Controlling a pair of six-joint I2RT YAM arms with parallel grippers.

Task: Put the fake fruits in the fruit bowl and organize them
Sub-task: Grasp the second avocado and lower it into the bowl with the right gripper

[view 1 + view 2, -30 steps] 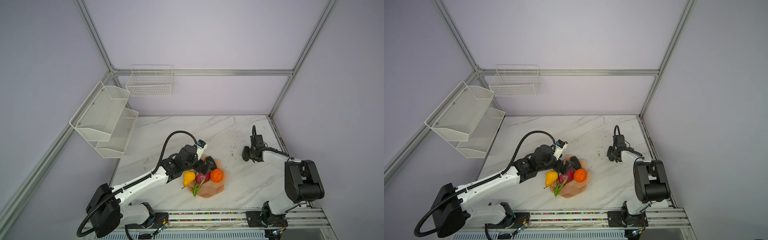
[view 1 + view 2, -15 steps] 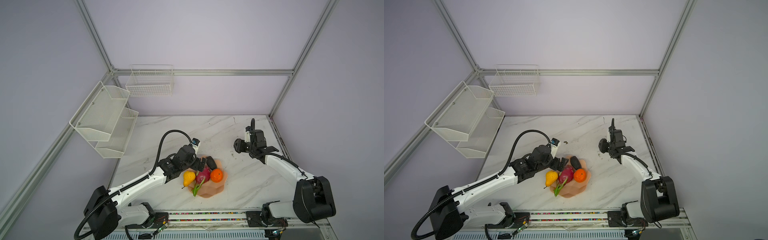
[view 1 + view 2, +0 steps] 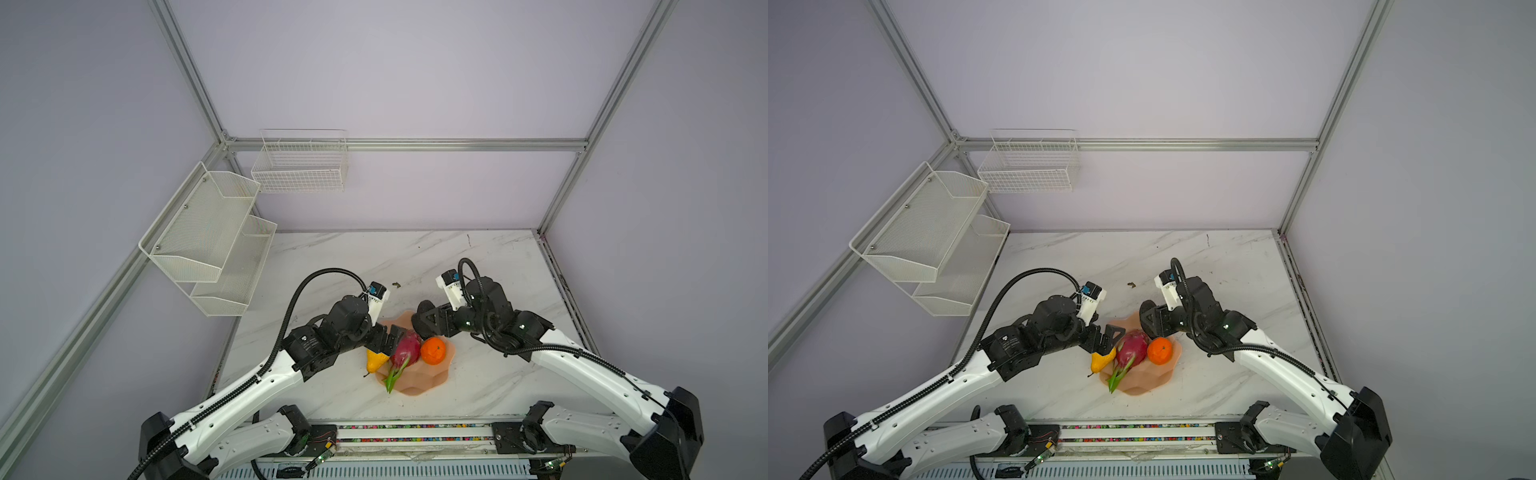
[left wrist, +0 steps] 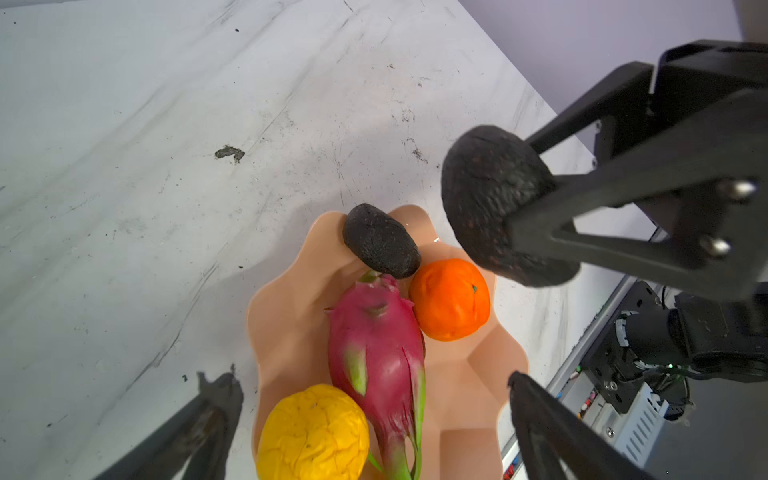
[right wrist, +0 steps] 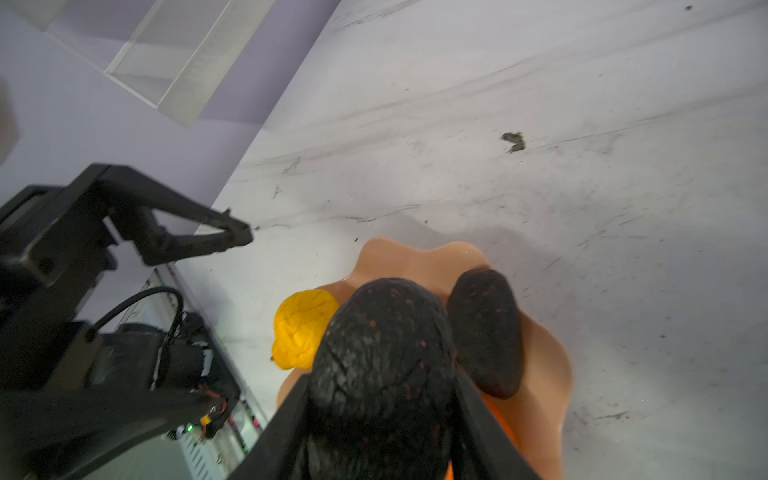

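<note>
- Your right pincer [image 4: 523, 187] is clamped on a black avocado [image 4: 490, 199] — it hangs above the far rim of the bowl [image 4: 291, 316], clear of the fruit lying below it.
- Your left pincer [image 3: 392, 334] stands wide with nothing between its fingers [image 4: 220, 390]; it hovers over the left side of the bowl, above the pear and the dragon fruit.
- The bowl sits on the table [image 3: 415, 257] near the middle of the front edge.
- Inside it you have four pieces:
  - the second avocado [image 4: 380, 241] at the far rim, touching the orange;
  - the orange [image 4: 451, 299] on the right, against the dragon fruit;
  - the dragon fruit [image 4: 374, 345] down the middle — its green tips reach over the front rim;
  - the pear [image 4: 313, 432] at the left rim, beside the dragon fruit.
</note>
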